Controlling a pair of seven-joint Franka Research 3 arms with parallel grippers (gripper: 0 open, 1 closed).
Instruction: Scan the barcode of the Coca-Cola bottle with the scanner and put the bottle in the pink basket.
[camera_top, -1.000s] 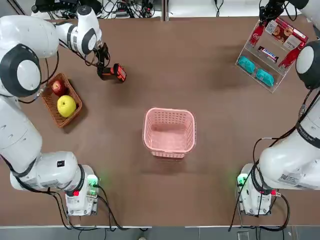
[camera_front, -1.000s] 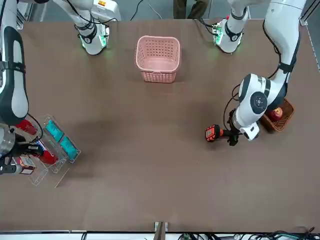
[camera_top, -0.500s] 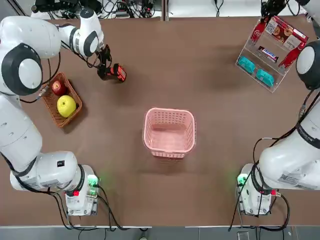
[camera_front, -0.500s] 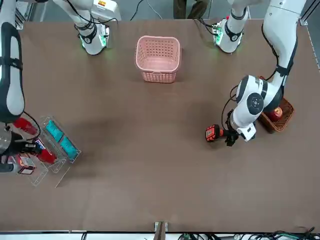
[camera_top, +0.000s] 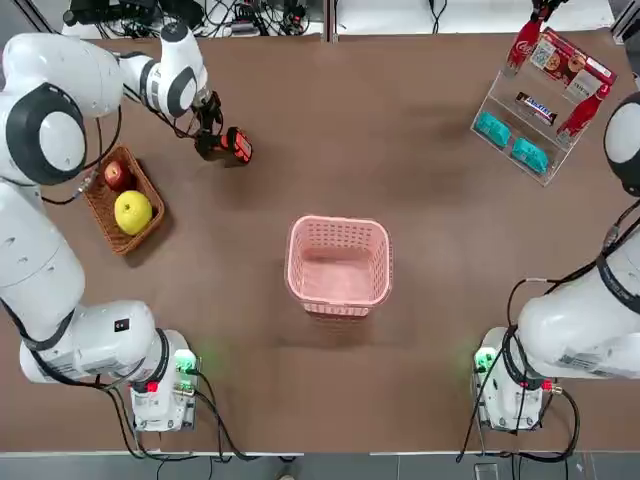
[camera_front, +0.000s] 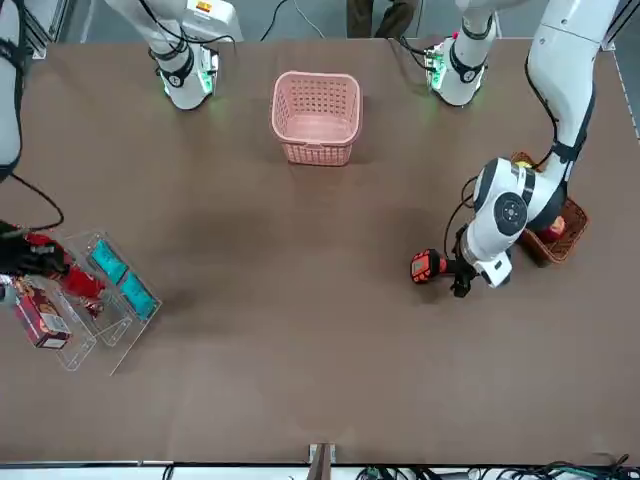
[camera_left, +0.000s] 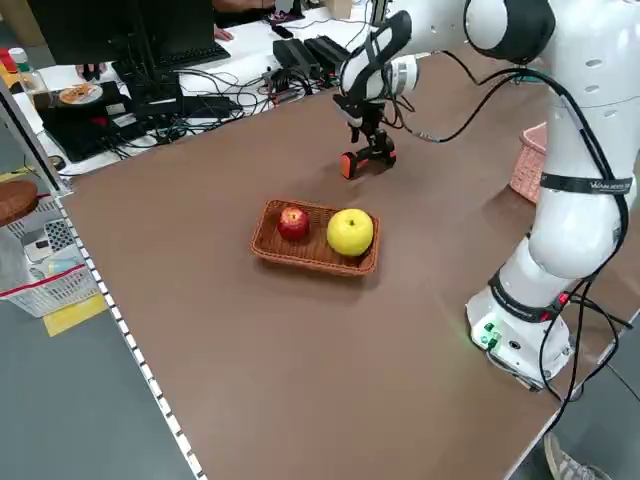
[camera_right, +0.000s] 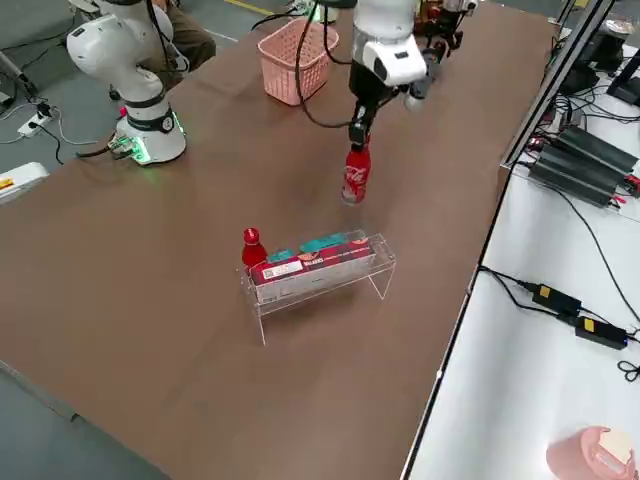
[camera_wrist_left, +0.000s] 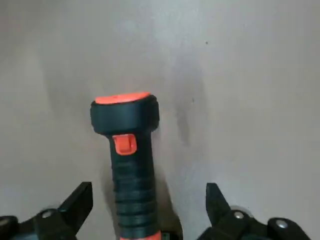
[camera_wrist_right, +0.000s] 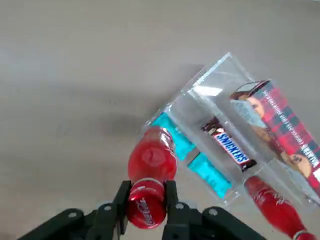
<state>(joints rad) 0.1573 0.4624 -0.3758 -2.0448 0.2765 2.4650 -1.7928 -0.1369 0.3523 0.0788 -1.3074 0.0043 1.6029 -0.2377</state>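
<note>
The Coca-Cola bottle (camera_right: 355, 176), red with white lettering, hangs upright in the air above the table beside the clear rack (camera_right: 330, 272). My right gripper (camera_right: 358, 137) is shut on its neck; the right wrist view shows the bottle (camera_wrist_right: 150, 167) between both fingers (camera_wrist_right: 122, 199). The scanner (camera_top: 235, 145), black with an orange head, lies at the far left of the table. My left gripper (camera_top: 207, 140) stands open over its handle, and in the left wrist view the scanner (camera_wrist_left: 128, 145) lies between the spread fingers (camera_wrist_left: 75, 204). The pink basket (camera_top: 338, 262) sits mid-table.
The clear rack (camera_top: 540, 100) at the far right corner holds teal packets, a chocolate bar, a red box and another red bottle (camera_right: 251, 246). A brown wicker basket (camera_top: 108, 205) with an apple and a yellow fruit stands at the left edge.
My right gripper has lifted the bottle up and away from the rack. The left gripper has settled slightly closer around the scanner's handle.
</note>
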